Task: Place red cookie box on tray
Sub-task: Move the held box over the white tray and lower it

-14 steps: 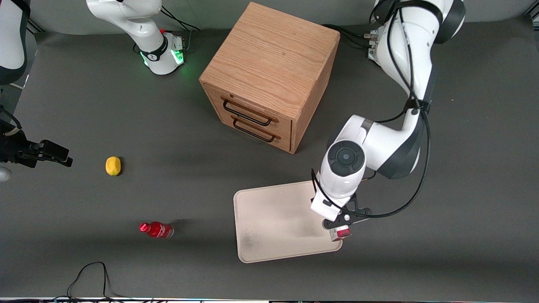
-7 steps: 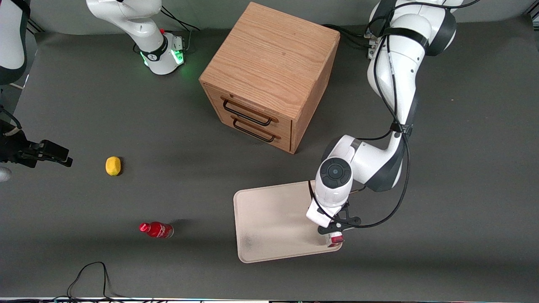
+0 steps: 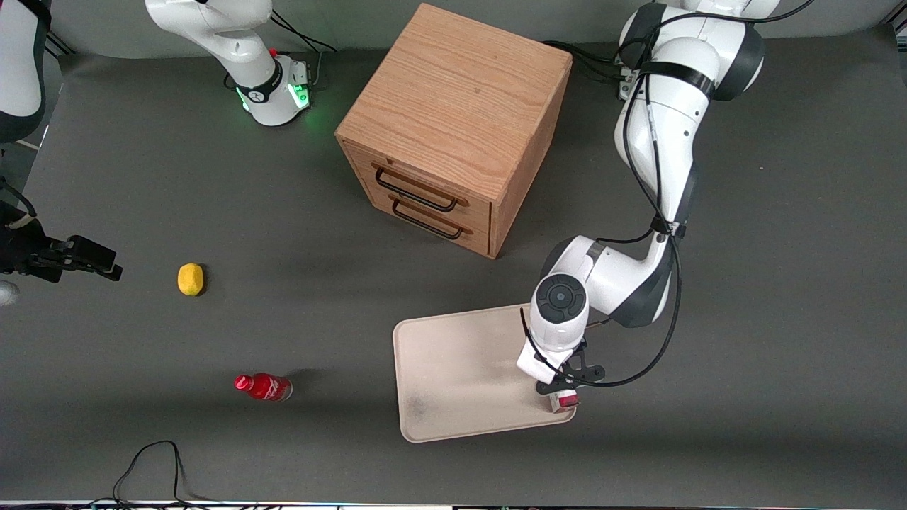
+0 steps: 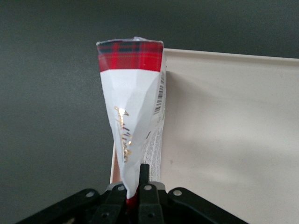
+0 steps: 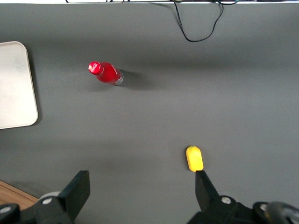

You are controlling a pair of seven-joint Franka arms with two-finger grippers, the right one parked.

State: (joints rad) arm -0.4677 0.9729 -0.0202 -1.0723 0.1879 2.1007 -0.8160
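Note:
The red cookie box (image 4: 133, 102) hangs end-down from my left gripper (image 4: 135, 179), which is shut on its upper end. It is a slim carton with a white printed face and a red tartan end. In the front view the gripper (image 3: 563, 389) and box (image 3: 565, 401) are over the corner of the cream tray (image 3: 453, 368) nearest the front camera, at the working arm's end. In the wrist view the box's lower end is at the tray (image 4: 233, 130) rim. Whether it touches the tray I cannot tell.
A wooden two-drawer cabinet (image 3: 453, 127) stands farther from the front camera than the tray. A small red bottle (image 3: 263, 387) and a yellow lemon (image 3: 190, 278) lie toward the parked arm's end. A black cable (image 3: 149, 460) loops near the table's front edge.
The left arm has come down and drawn in slightly over the tray's corner, carrying the cookie box lower. Bottle, lemon and cabinet have not moved.

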